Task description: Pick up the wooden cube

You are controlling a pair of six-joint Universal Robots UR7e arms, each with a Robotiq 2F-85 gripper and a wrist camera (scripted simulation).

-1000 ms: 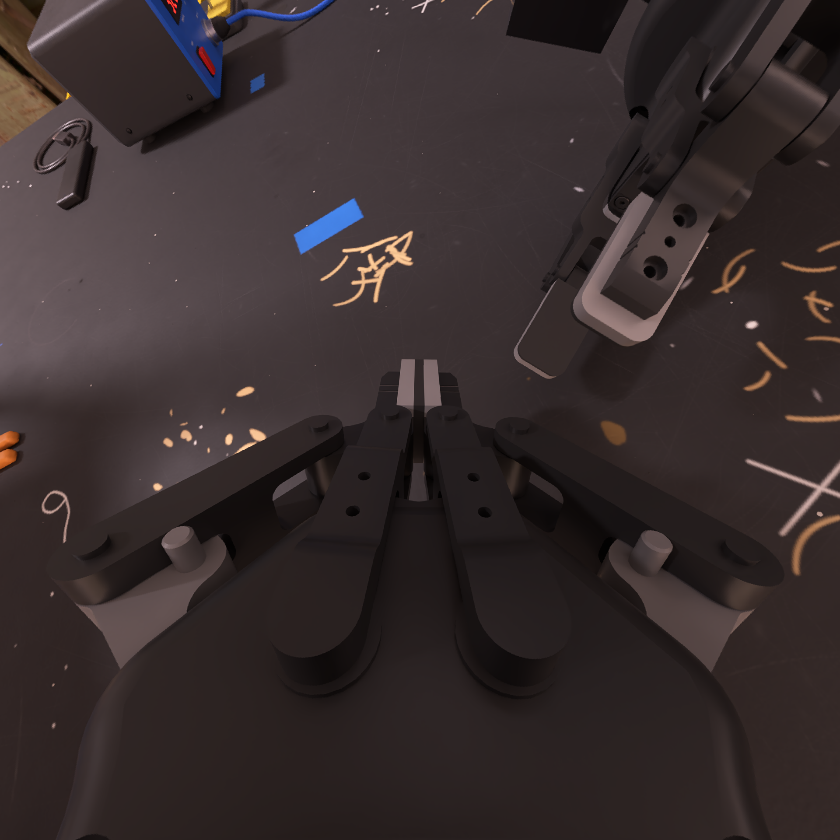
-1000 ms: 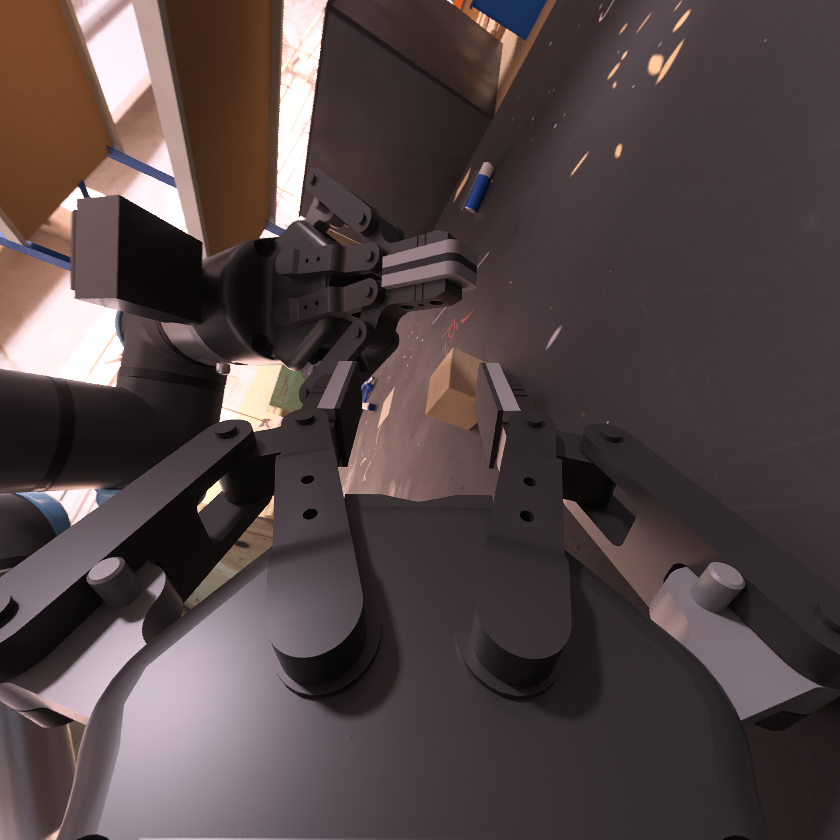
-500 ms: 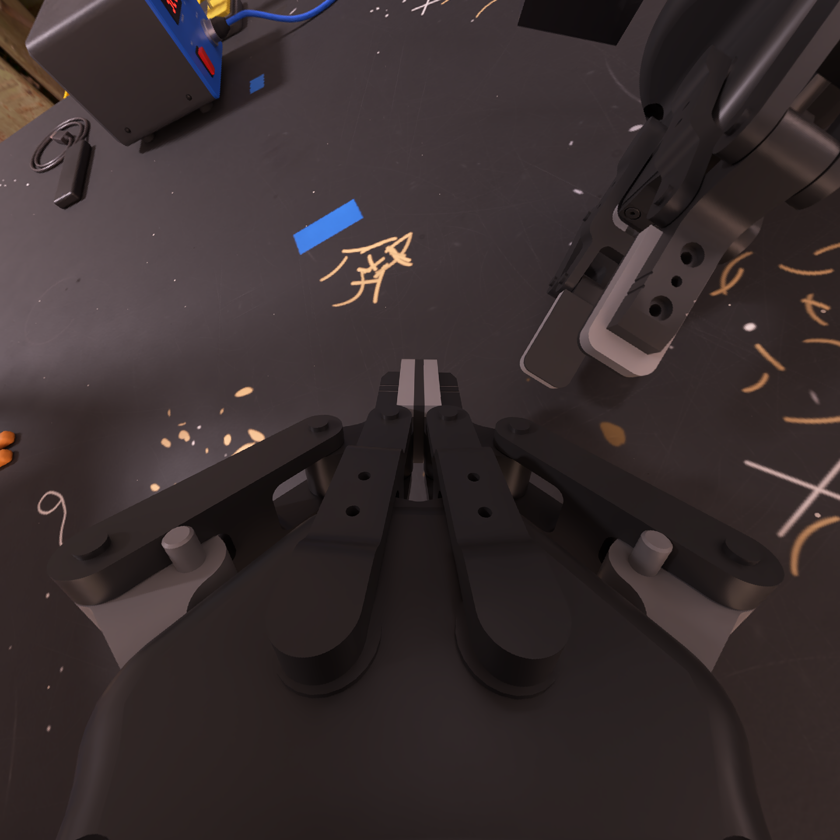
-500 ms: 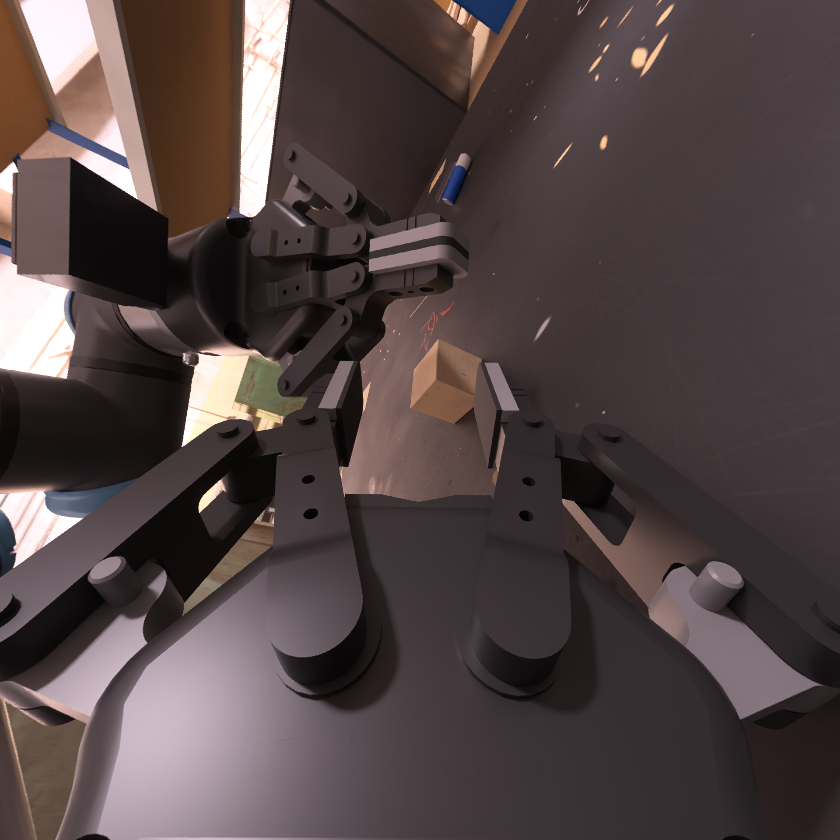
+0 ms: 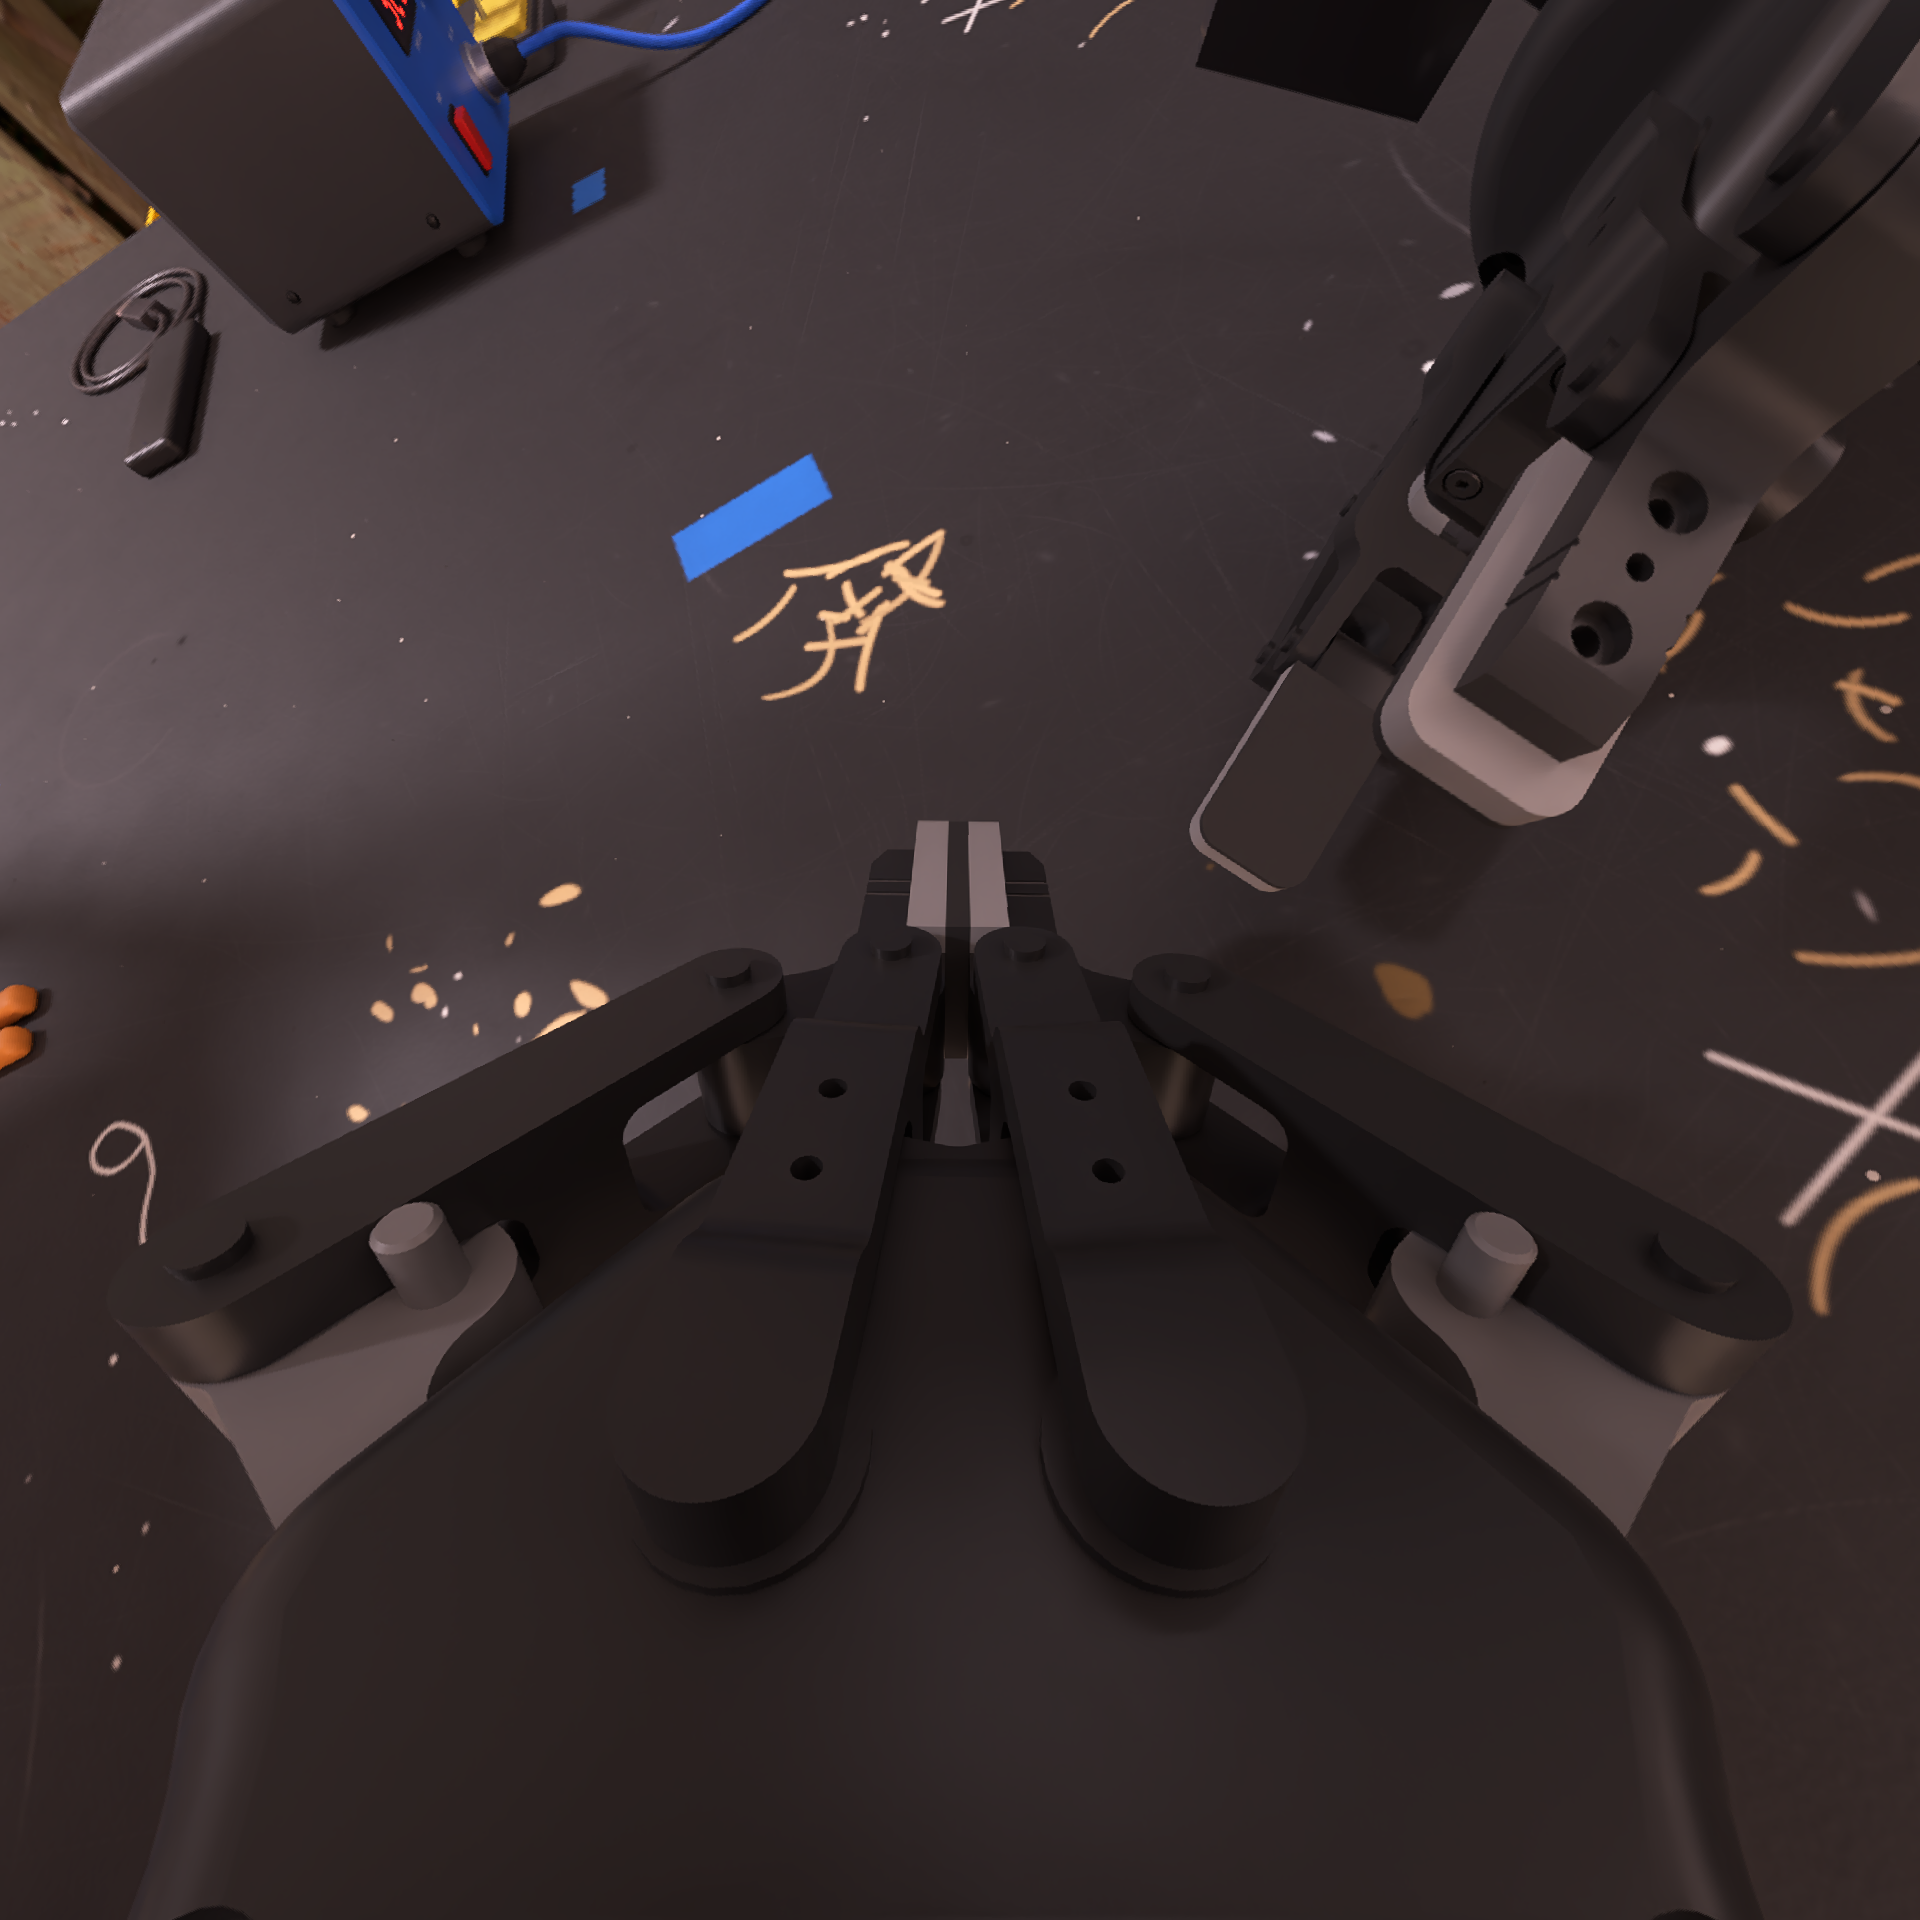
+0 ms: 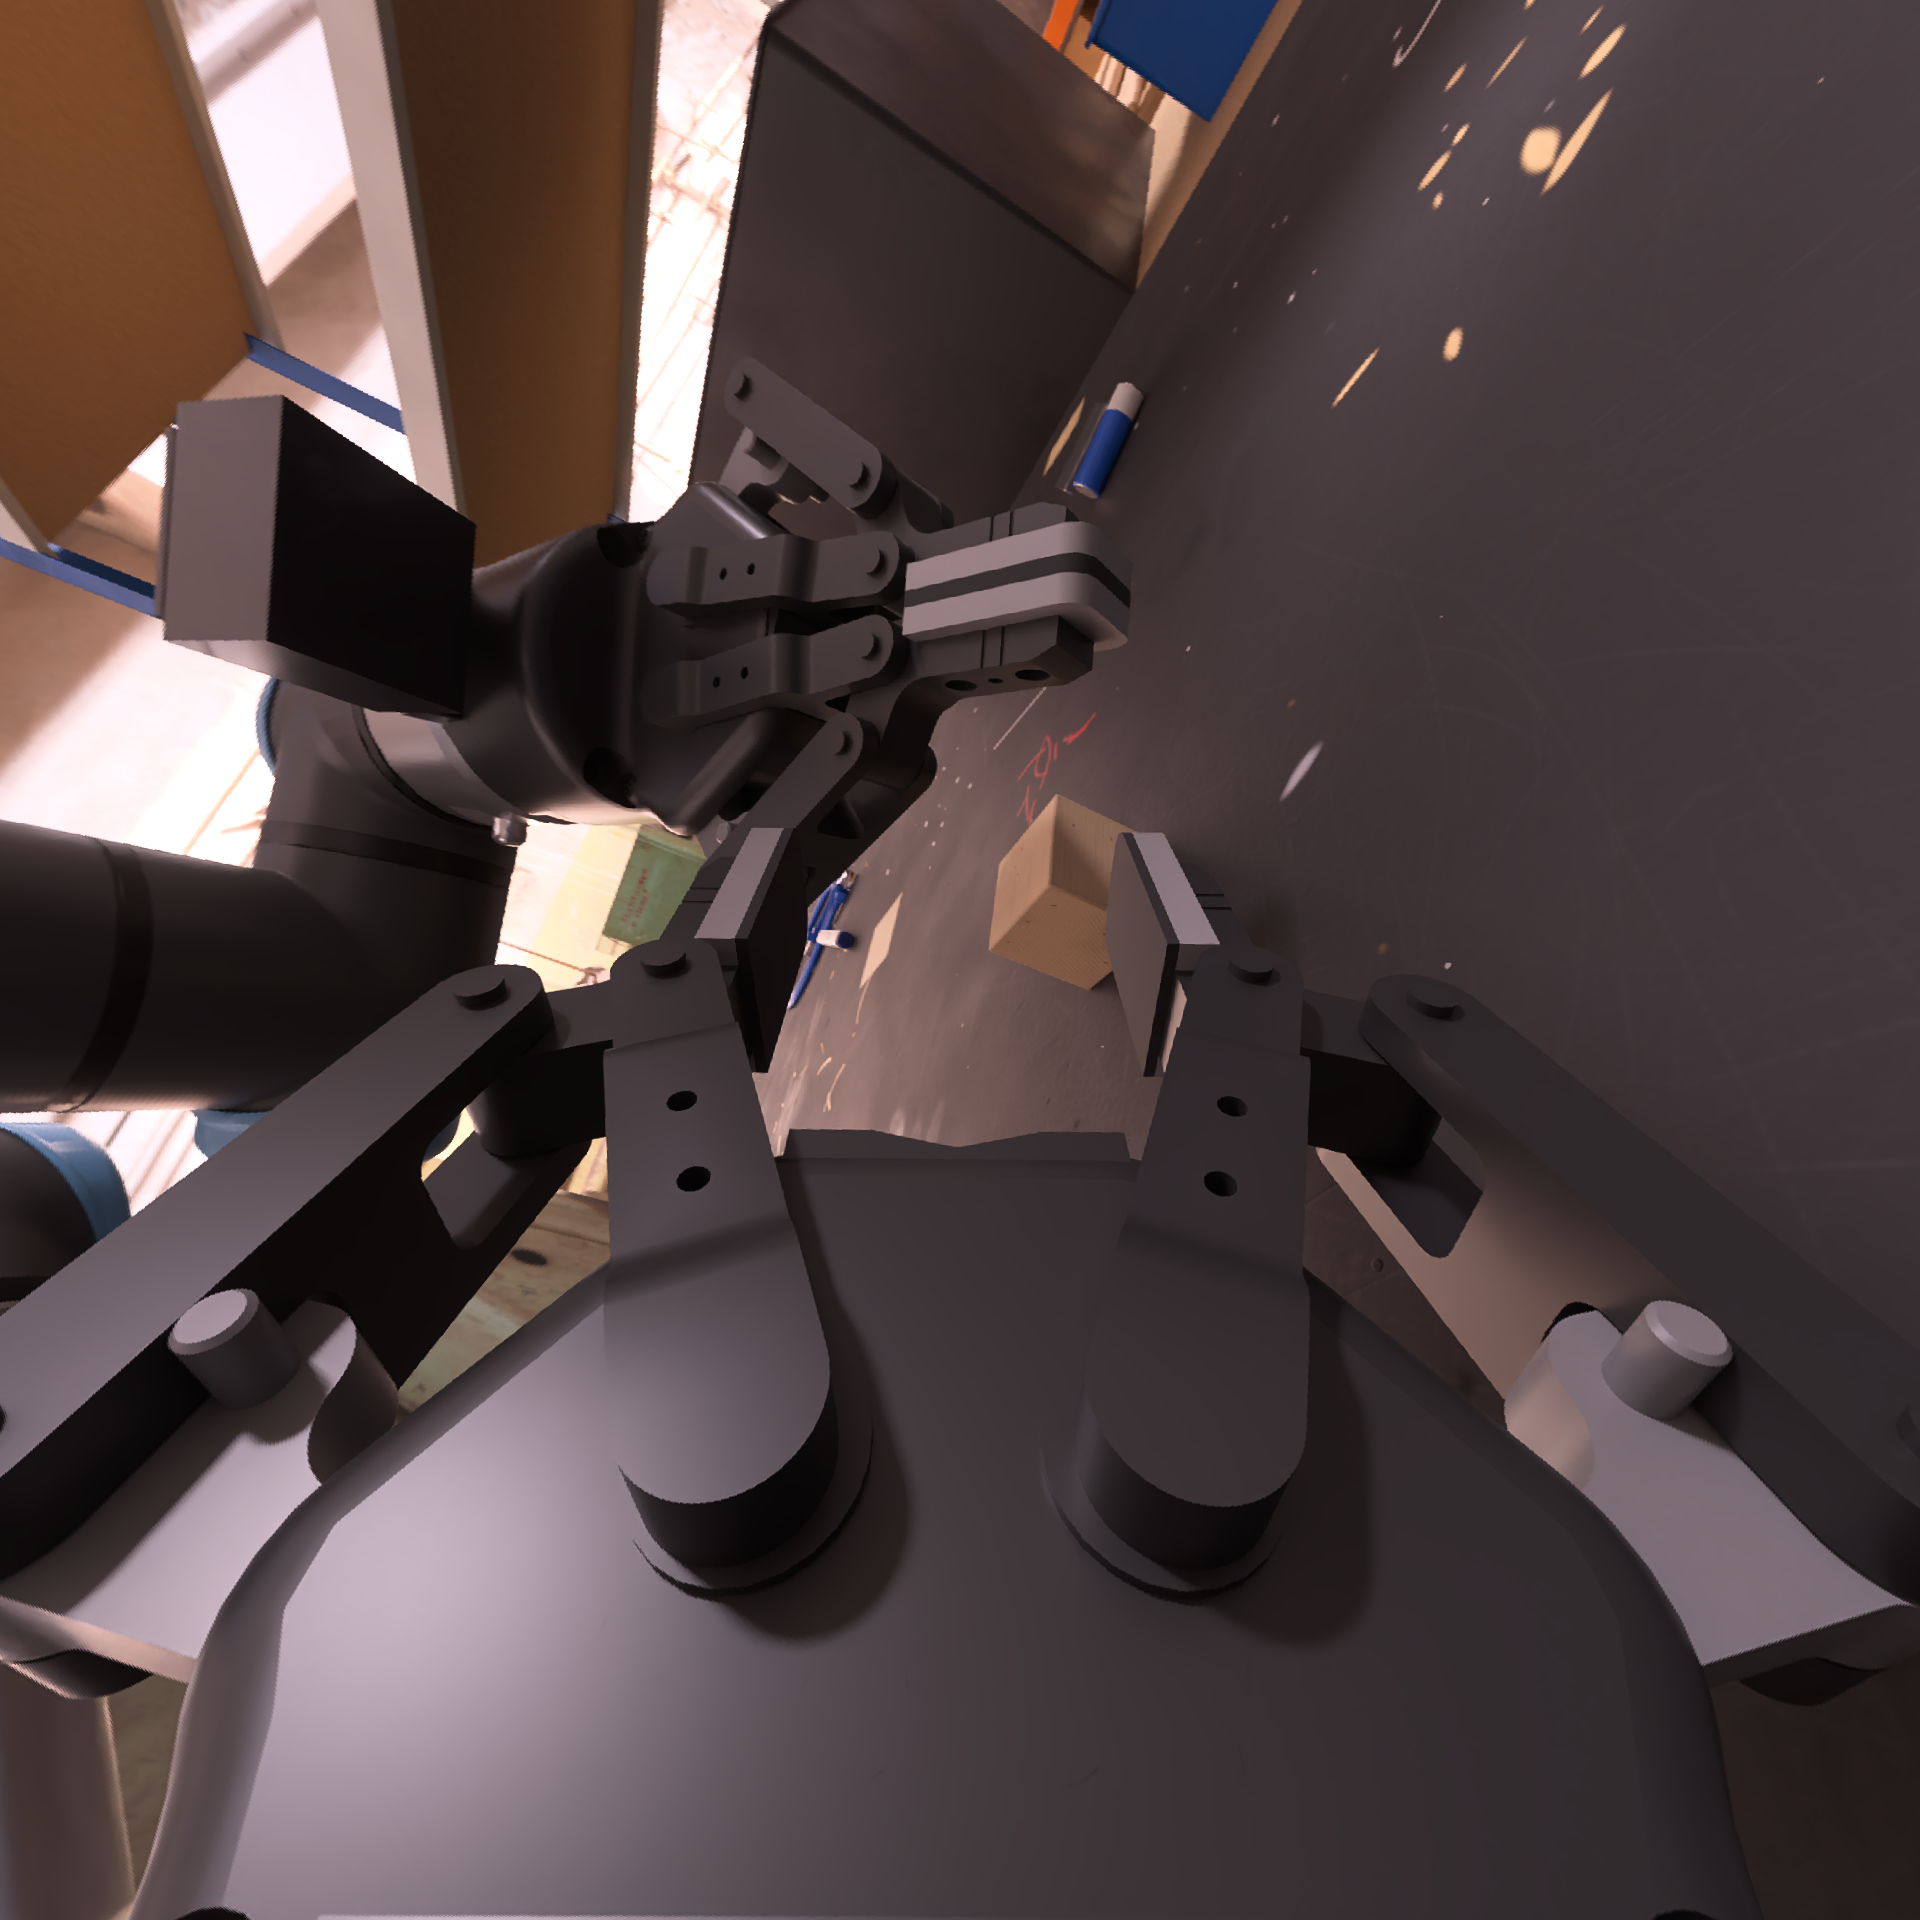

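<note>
Dark, paint-flecked table (image 6: pixel 1558 727) fills the frame's right. At centre the right gripper (image 6: pixel 961 914), fingers apart, nears the wooden cube (image 6: pixel 1049 894), which lies beyond the fingertips, nearer one pad; closing off-centre could shove it. Left gripper (image 5: pixel 956 873) is pressed together, empty.

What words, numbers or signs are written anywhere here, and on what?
Grey box with blue front: red lit display, cut off by the frame, unreadable.
Table: tan scribble, white loop, white cross, red scribble; no legible words.
Green crate: faint marking, too small to read.
</note>
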